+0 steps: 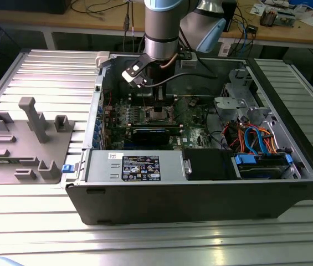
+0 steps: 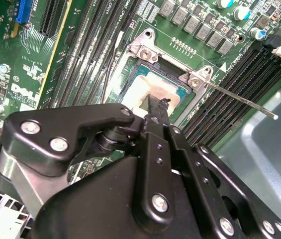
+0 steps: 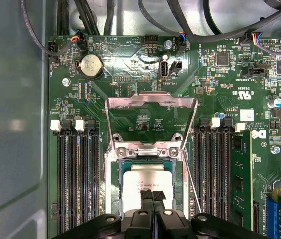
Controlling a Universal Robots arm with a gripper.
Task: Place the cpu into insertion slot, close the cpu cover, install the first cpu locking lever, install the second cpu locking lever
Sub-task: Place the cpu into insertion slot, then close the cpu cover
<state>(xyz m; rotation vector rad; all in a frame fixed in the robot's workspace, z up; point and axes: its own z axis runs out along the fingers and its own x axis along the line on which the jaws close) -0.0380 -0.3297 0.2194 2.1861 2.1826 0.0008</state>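
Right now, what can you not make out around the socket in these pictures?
Near part of the cpu: in both wrist views, the pincer covers it.
Whether the cpu lies flat in the insertion slot: the pincer hides that edge.
One end of a locking lever: first wrist view, behind the pincer.

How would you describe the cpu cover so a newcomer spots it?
In the open computer case, find the green circuit board and the insertion slot between banks of long black memory slots. The cpu cover is the thin silver frame hinged at the slot's edge, swung open, the only part with board showing through it.
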